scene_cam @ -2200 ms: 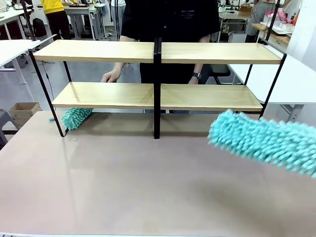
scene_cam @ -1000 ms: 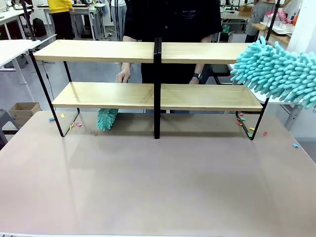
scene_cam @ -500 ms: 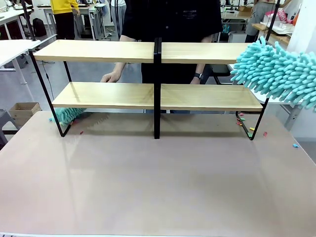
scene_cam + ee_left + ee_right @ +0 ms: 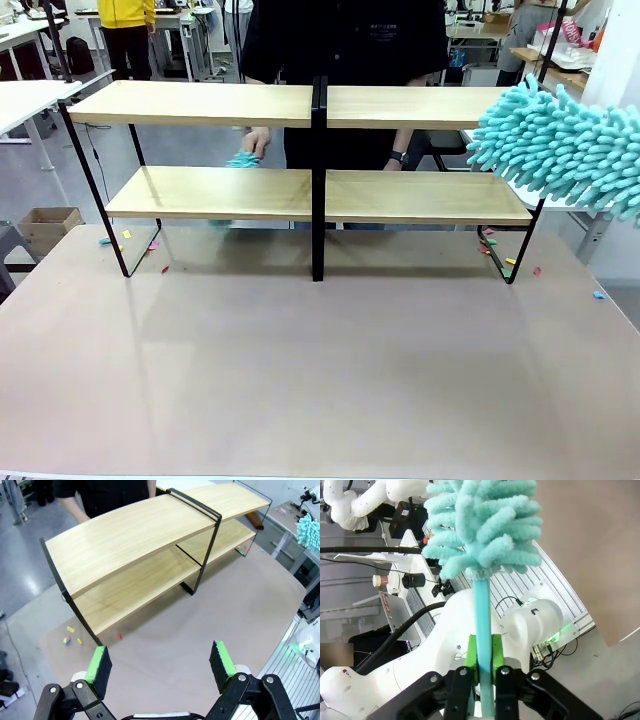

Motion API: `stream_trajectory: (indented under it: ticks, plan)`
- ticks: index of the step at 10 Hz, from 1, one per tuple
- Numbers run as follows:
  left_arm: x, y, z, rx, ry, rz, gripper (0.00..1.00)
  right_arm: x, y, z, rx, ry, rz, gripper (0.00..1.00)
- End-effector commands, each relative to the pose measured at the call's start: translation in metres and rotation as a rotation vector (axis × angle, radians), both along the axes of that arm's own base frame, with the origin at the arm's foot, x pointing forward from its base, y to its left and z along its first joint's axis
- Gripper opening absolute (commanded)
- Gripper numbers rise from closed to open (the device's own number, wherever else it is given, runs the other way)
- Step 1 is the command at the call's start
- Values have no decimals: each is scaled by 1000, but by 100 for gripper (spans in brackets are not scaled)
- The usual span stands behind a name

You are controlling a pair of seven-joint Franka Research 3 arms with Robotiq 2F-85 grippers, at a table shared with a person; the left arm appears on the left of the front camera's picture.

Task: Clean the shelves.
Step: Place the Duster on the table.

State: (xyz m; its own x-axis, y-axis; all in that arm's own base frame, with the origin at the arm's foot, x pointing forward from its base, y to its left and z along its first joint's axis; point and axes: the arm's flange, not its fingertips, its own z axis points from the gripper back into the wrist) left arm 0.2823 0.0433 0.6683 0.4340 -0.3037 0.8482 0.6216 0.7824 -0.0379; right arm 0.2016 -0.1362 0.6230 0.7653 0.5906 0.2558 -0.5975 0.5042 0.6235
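Note:
The shelves (image 4: 210, 105) are two tiers of light wooden boards on a black frame, standing at the far side of the beige table; the left wrist view shows the shelves (image 4: 135, 545) from above. My right gripper (image 4: 482, 652) is shut on the teal handle of a fluffy teal duster (image 4: 485, 520). That duster's head (image 4: 560, 150) hangs at the right end of the top board. A person's hand (image 4: 258, 140) holds a smaller teal duster (image 4: 242, 158) just above the lower left board. My left gripper (image 4: 161, 662) is open, high above the table.
Small coloured scraps lie on the table by the rack's left foot (image 4: 128, 238) and right foot (image 4: 500, 255). The person stands right behind the rack. The beige tabletop (image 4: 320, 370) stretches in front. A white table (image 4: 600, 160) stands to the right.
The person's duster has come out from under the lower left board and risen between the tiers. My duster rose from low over the table to the top board's right end, then held still.

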Motion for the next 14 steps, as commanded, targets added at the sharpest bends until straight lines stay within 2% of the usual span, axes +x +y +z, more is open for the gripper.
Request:
stream_trajectory:
  ticks: [1,9,10,11,12,13,14]
  plan:
    - [0,0,-1,-1,0,0,100,-2,0,-1,-8,2,8,13]
    - [0,0,0,0,0,0,100,0,0,0,0,0,0,13]
    - [-2,-4,20,-16,-24,-99,100,13,6,12,-54,40,122,13]
    - [0,-13,23,-63,17,-175,100,22,14,20,-80,43,214,13]
    - [4,-22,15,-131,93,-261,100,29,25,23,-105,64,332,13]
    - [10,-29,-3,-176,225,-292,100,38,39,18,-159,109,481,13]
    - [16,-28,-33,-214,436,-308,100,54,53,5,-184,150,626,13]
